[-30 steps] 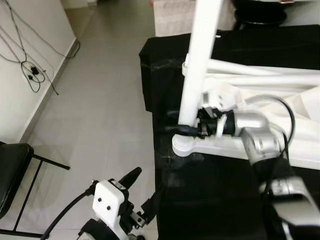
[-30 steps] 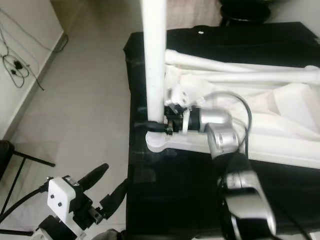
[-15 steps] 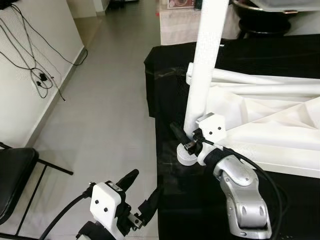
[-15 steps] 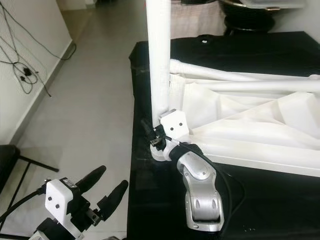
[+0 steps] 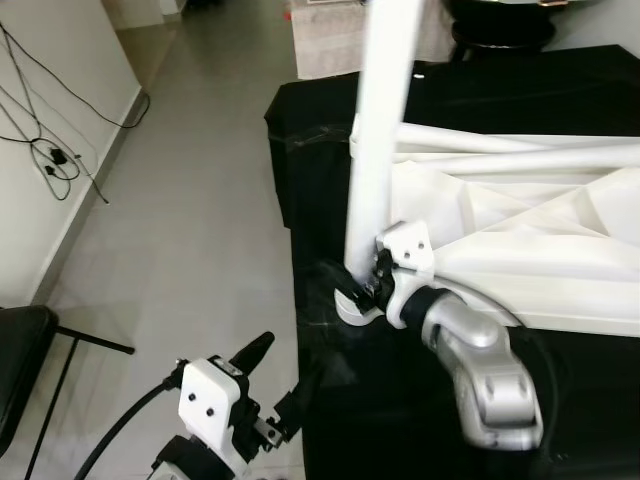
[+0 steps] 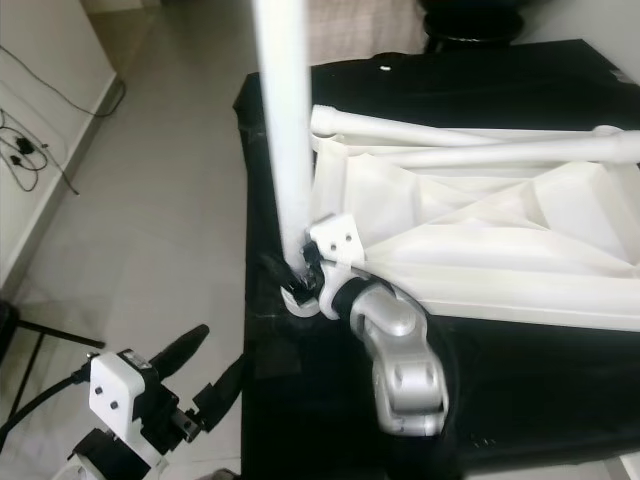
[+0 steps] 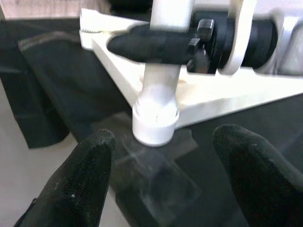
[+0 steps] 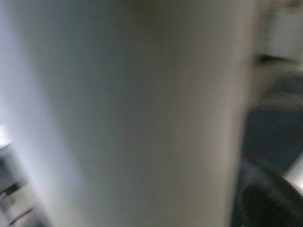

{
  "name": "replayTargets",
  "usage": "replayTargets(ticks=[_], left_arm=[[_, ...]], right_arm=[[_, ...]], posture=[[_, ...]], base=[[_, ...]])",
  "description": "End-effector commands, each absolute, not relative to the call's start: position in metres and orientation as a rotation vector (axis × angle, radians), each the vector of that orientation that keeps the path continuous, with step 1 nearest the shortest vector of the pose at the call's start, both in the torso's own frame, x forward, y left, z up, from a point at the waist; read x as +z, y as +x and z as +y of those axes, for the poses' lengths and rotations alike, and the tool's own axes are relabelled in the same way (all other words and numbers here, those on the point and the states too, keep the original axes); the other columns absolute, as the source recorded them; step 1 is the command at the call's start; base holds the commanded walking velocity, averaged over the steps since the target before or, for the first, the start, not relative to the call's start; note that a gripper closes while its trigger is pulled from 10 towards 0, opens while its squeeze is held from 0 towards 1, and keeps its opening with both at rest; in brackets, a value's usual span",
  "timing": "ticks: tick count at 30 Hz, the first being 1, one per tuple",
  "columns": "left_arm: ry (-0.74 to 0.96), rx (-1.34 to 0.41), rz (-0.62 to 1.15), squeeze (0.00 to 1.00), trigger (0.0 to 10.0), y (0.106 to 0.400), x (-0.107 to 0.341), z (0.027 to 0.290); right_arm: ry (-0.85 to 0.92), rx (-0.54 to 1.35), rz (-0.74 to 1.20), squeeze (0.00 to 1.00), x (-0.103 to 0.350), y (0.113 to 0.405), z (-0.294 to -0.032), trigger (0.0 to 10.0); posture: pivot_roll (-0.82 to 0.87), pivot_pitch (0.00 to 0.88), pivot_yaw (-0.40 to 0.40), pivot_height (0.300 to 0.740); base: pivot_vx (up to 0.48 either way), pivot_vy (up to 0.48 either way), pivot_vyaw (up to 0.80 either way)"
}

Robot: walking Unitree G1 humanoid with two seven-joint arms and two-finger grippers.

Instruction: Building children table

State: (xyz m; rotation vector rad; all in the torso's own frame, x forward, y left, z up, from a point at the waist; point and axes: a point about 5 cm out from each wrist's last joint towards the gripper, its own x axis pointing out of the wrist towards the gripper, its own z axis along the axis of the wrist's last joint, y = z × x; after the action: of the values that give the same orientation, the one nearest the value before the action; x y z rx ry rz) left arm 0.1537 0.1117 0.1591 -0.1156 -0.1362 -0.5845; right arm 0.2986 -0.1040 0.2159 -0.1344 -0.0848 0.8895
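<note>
A white children's table (image 5: 520,250) lies upside down on a black-covered surface (image 5: 320,130). One white leg (image 5: 380,130) stands upright in the corner socket (image 7: 155,123) near the cloth's left edge. My right gripper (image 5: 362,286) is at the leg's base, shut on it; one of its black fingers (image 7: 151,43) crosses in front of the leg in the left wrist view. In the right wrist view the leg (image 8: 128,109) is a white blur. My left gripper (image 5: 280,375) hangs open, low beside the cloth's left edge, apart from the leg.
Another white leg (image 5: 500,140) lies along the far side of the upturned table. Grey tiled floor (image 5: 190,230) runs to the left. A black chair (image 5: 15,350) stands at the lower left, and cables (image 5: 55,155) hang on the white wall.
My right wrist has swung round the leg's base: its forearm came in from the right, now from below. The camera has shifted a little. The left gripper stays open and low.
</note>
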Motion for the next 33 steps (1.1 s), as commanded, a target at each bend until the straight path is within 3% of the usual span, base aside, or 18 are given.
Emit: replayTargets(ticks=[1, 2, 3, 8, 14, 15, 16, 17, 18, 33], left_arm=[[-0.118, -0.567, -0.117, 0.0, 10.0, 0.152, 0.155, 0.113], [-0.118, -0.566, -0.117, 0.0, 10.0, 0.152, 0.155, 0.113], [-0.118, -0.565, -0.117, 0.0, 10.0, 0.152, 0.155, 0.112], [-0.118, -0.566, -0.117, 0.0, 10.0, 0.152, 0.156, 0.112], [-0.121, -0.569, -0.113, 0.0, 10.0, 0.149, 0.157, 0.112], [-0.122, -0.569, -0.112, 0.0, 10.0, 0.148, 0.158, 0.112], [-0.123, -0.568, -0.111, 0.0, 10.0, 0.147, 0.158, 0.112], [-0.123, -0.568, -0.111, 0.0, 10.0, 0.147, 0.158, 0.112], [-0.124, -0.566, -0.11, 0.0, 10.0, 0.146, 0.158, 0.111], [-0.127, -0.563, -0.107, 0.0, 10.0, 0.146, 0.158, 0.11]], right_arm=[[-0.162, 1.13, -0.108, 0.95, 0.218, 0.297, -0.102, 10.0], [-0.197, 1.202, -0.106, 0.95, 0.219, 0.296, -0.104, 10.0], [-0.221, 1.295, -0.087, 0.0, 0.218, 0.296, -0.107, 10.0], [-0.234, 1.404, -0.041, 0.0, 0.217, 0.298, -0.112, 10.0], [-0.197, 1.482, 0.005, 0.0, 0.219, 0.323, -0.105, 10.0], [-0.185, 1.49, 0.021, 0.0, 0.216, 0.33, -0.098, 7.9], [-0.17, 1.501, 0.022, 0.0, 0.216, 0.333, -0.095, 1.4], [-0.17, 1.501, 0.022, 0.0, 0.216, 0.333, -0.095, 1.4], [-0.151, 1.521, 0.02, 0.0, 0.216, 0.336, -0.093, 0.0], [-0.162, 1.519, -0.03, 0.0, 0.222, 0.345, -0.101, 0.0]], posture=[[0.0, 0.177, 0.042, 0.74], [0.0, 0.178, 0.042, 0.74], [0.0, 0.177, 0.042, 0.74], [0.01, 0.181, 0.042, 0.74], [0.02, 0.193, 0.043, 0.74], [0.03, 0.201, 0.045, 0.74], [0.04, 0.203, 0.044, 0.74], [0.04, 0.203, 0.044, 0.74], [0.04, 0.207, 0.043, 0.74], [0.03, 0.208, 0.036, 0.74]], base=[[0.0, 0.0, 0.0], [0.0, 0.0, 0.0], [0.0, 0.0, 0.0], [0.0, 0.0, 0.0], [0.0, 0.0, 0.0], [0.0, 0.0, 0.0], [0.0, 0.0, 0.0], [0.0, 0.0, 0.0], [0.0, 0.0, 0.0], [0.0, 0.0, 0.0]])
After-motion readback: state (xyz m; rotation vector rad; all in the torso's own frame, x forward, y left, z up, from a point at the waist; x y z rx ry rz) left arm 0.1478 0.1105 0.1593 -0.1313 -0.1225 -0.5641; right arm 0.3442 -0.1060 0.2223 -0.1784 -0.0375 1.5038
